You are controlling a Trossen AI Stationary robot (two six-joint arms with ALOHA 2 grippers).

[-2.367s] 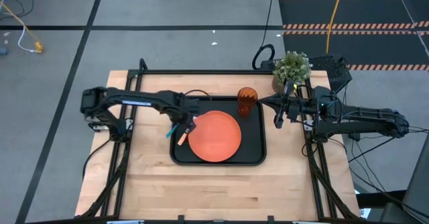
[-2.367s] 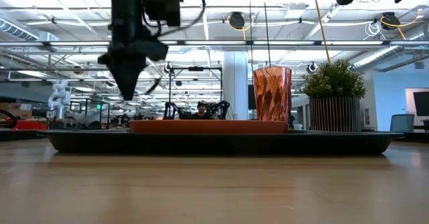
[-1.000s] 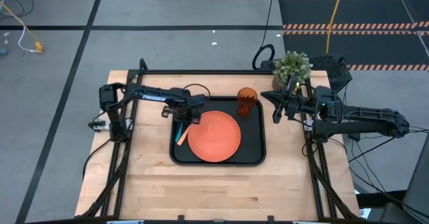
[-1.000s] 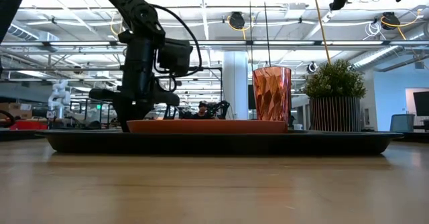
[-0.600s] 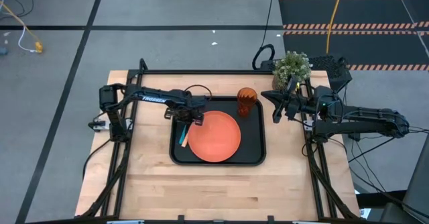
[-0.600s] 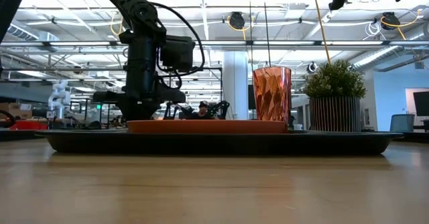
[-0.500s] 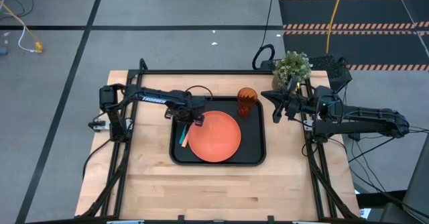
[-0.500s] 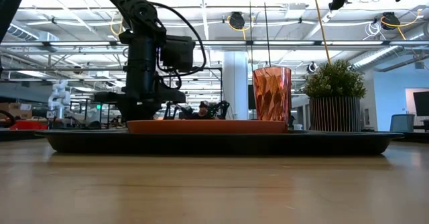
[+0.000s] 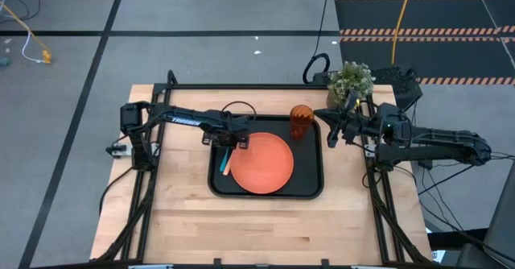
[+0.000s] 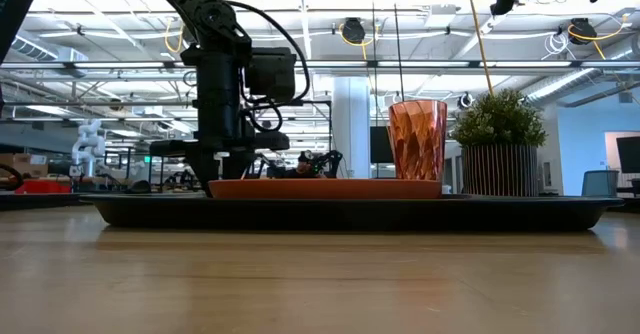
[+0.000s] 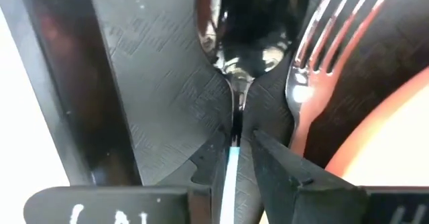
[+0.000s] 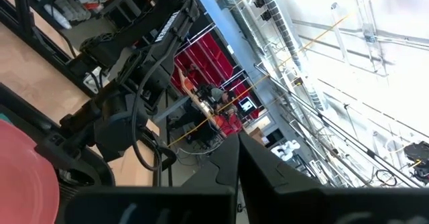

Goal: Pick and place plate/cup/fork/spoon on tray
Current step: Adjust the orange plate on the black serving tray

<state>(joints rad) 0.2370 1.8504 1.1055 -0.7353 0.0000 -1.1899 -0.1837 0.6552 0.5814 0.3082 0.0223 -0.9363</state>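
— Along the tray's left edge: what's the left hand (image 11: pixel 236 158) doing?

— Low over the tray (image 9: pixel 312 190), at its left rim. Wrist view shows the spoon (image 11: pixel 236 83) lying flat on the tray floor, blue handle running between the two fingers (image 11: pixel 276 170), which stand only narrowly apart beside the handle. Whether they pinch it I can't tell; the spoon looks set down.

— Fork?

— Fork (image 11: pixel 310 83) lies just beside the spoon, on the plate's side, tines pointing the same way as the bowl. From above both show as thin slivers between the left rim and the plate (image 9: pixel 260 163).

— How would the spoon handle?

— My guess: light, stiff, slick metal at the bowl. Thin and flat on the liner, so little to get under. Best taken across the blue handle near mid-length, squarely, or it may swivel.

— Other pieces?

— Plate sits mid-tray: rigid, shallow, probably only grippable by its rim. Cup (image 9: pixel 302 117) stands upright at the tray's far right corner: ribbed, light, likely tips easily, so take it low on the wall.

— Right hand (image 9: pixel 331 132)?

— Closed, empty, raised off the tray's right edge near the potted plant (image 9: pixel 351 79) at the bench's (image 9: pixel 241 229) far right corner.

— Count?

— One tray, one plate, one cup, one fork, one spoon, all on the tray. One plant off it.
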